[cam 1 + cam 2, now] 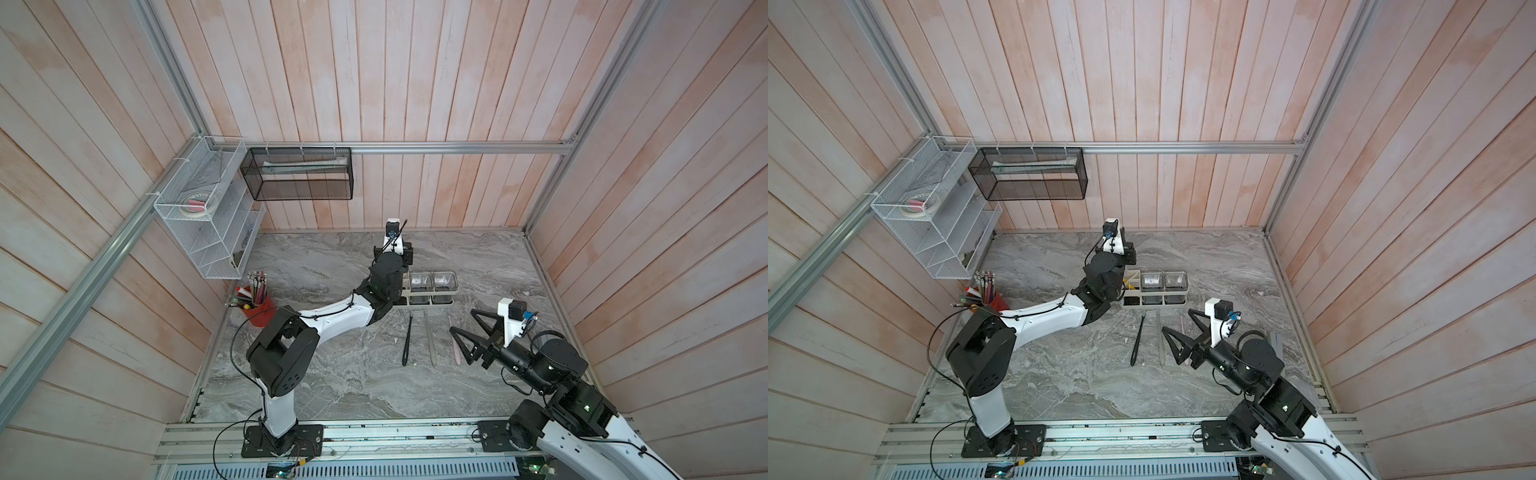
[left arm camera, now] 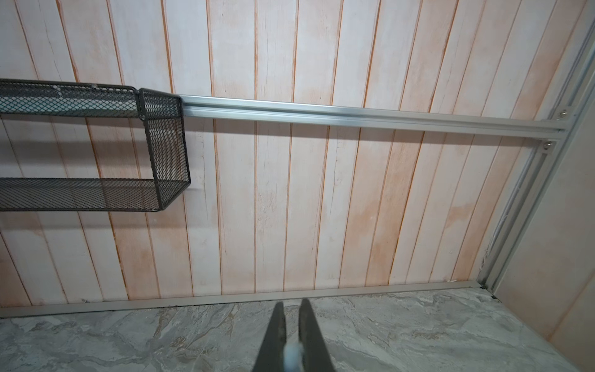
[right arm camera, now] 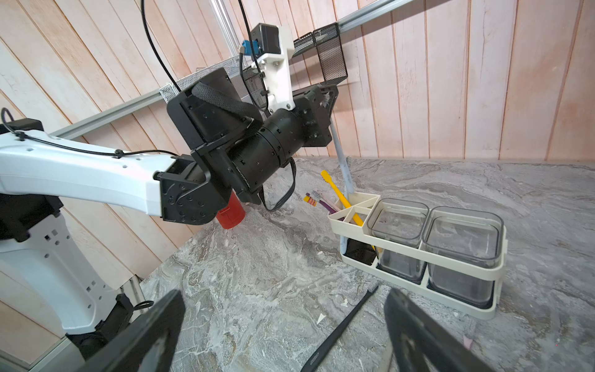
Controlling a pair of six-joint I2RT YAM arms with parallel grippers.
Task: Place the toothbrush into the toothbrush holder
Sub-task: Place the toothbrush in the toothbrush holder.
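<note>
- In a top view: shows left gripper [image 1: 404, 254] above the toothbrush holder's [image 1: 428, 302] divided end; right gripper [image 1: 461, 320] spread wide, empty, near a loose black brush [image 1: 406, 340].
- Left wrist: shows fingers [image 2: 277, 328] pinched on the pale toothbrush [image 2: 293, 352].
- Right wrist: shows its lower end just inside a slot [image 3: 362, 200]; seemingly only lowering and release left.

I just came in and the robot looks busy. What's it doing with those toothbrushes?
The left gripper is shut on a pale toothbrush, holding it upright with its lower end in the divided end of the toothbrush holder. A yellow toothbrush and a purple toothbrush lean in there too. The right gripper hangs open above a black toothbrush lying on the table, not touching it.
</note>
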